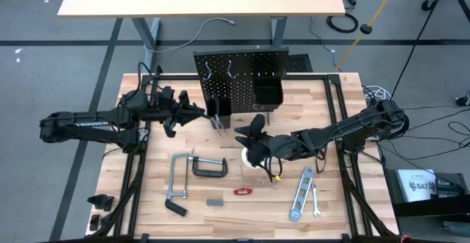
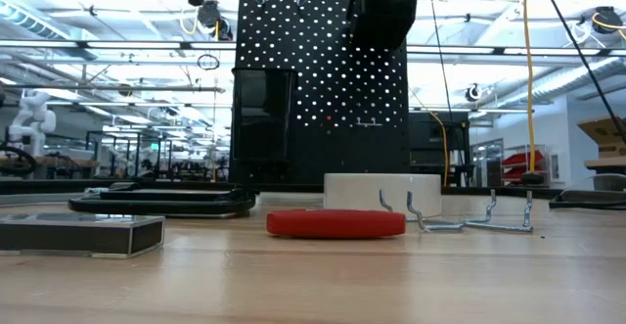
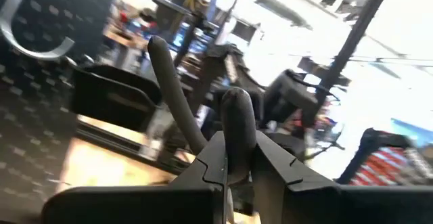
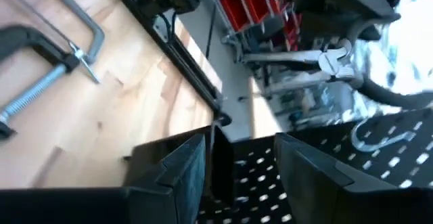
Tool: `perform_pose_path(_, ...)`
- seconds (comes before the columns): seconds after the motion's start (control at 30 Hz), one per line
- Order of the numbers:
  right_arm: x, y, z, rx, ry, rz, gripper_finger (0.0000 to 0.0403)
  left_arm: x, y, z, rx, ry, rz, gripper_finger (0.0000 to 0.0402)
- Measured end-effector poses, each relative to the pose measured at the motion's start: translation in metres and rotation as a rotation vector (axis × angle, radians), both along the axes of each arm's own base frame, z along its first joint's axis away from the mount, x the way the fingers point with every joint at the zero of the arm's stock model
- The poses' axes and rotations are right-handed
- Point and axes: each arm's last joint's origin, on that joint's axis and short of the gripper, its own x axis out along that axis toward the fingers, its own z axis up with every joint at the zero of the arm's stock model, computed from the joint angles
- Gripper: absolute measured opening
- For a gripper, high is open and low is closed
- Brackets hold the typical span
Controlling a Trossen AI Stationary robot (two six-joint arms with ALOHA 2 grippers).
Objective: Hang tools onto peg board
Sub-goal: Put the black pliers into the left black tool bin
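Note:
The black peg board [image 1: 241, 78] stands upright at the table's far middle, with hooks and two bins. My left gripper [image 1: 197, 113] hovers left of it, shut on the grey-handled pliers [image 3: 233, 126]; their silver head [image 4: 333, 56] shows in the right wrist view. My right gripper [image 1: 254, 139] hangs open in front of the board, above the white tape roll [image 1: 250, 159], with nothing between its fingers. The hacksaw, C-clamp [image 1: 210, 167], red-handled tool [image 1: 243, 191], level [image 1: 301, 194] and wrench [image 1: 316, 201] lie flat on the table. My left gripper pinches one grey handle of the pliers [image 3: 238, 139] between its two fingers. The other handle [image 3: 172, 82] stands free beside it, and both handle ends stick out past the fingertips. The gripper lies about level, pointing toward the table's right, and the pliers are lifted clear.
A small grey block [image 1: 214, 201] lies near the red-handled tool. Loose metal hooks [image 2: 460, 221] rest on the table by the tape roll [image 2: 381, 192]. Black frame rails run along the table's left and right sides.

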Motion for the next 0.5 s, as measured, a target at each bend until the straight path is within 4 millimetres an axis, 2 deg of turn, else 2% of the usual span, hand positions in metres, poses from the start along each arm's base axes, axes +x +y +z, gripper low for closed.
perform_pose_path(0.3,0.001,0.008,0.015,-0.276,-0.026,0.081,0.0171,0.003,-0.001,-0.002,-0.022,0.011,-0.053,0.0039)
perform_pose_path(0.5,0.002,0.011,0.013,-0.589,0.095,0.241,0.0171,0.013,-0.006,-0.005,-0.047,0.008,-0.128,0.0039)
